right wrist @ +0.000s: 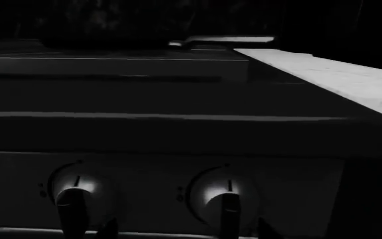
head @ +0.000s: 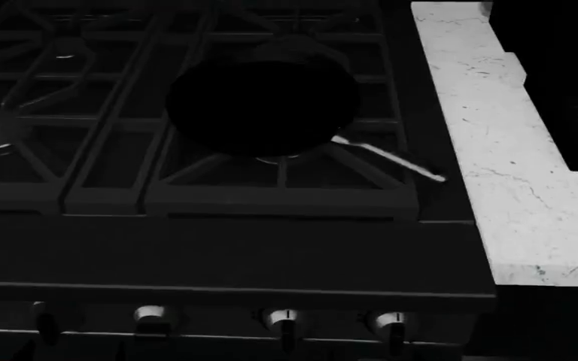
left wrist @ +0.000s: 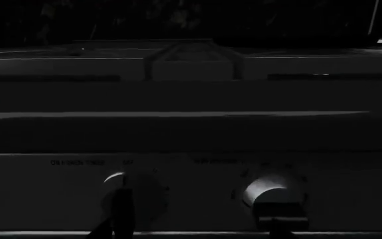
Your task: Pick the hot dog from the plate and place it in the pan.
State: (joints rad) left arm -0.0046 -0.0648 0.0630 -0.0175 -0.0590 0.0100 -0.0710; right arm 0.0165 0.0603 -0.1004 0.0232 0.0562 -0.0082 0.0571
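- Three views, and finding no hot dog and no plate in any of them; hidden or out of frame, not telling which.
- Seeing only the goal: pan (head: pixel 261 105) sitting on the stove's right-hand grate (head: pixel 279 177), looking empty, though too dark to be sure.
- Noting the handle (head: pixel 390 159) pointing away from the pan toward the counter (head: pixel 500 150) and the robot's right, its tip ending just short of the pale stone.
- Finding bare pale counter to the right of the stove in the head view, with a dark recess beyond it; judging, as a guess only, that the plate is lying somewhere past that edge of view.
- Facing both wrist cameras low at the stove front: left one looking at knobs (left wrist: pixel 270 191), right one looking at knobs (right wrist: pixel 221 194) with the counter corner (right wrist: pixel 337 79) rising beside them.
- Showing neither gripper clearly in any view, so not telling whether either is spread or pressed together; holding nothing that can be seen.
- Judging the right arm nearer to the counter side, hence likelier for the pick if the plate is lying there.
- Leaving the hot dog's direction and long axis unknown until it comes into view; needing a look around before any reach.
- Judging the task as barely begun, with picking not yet done.
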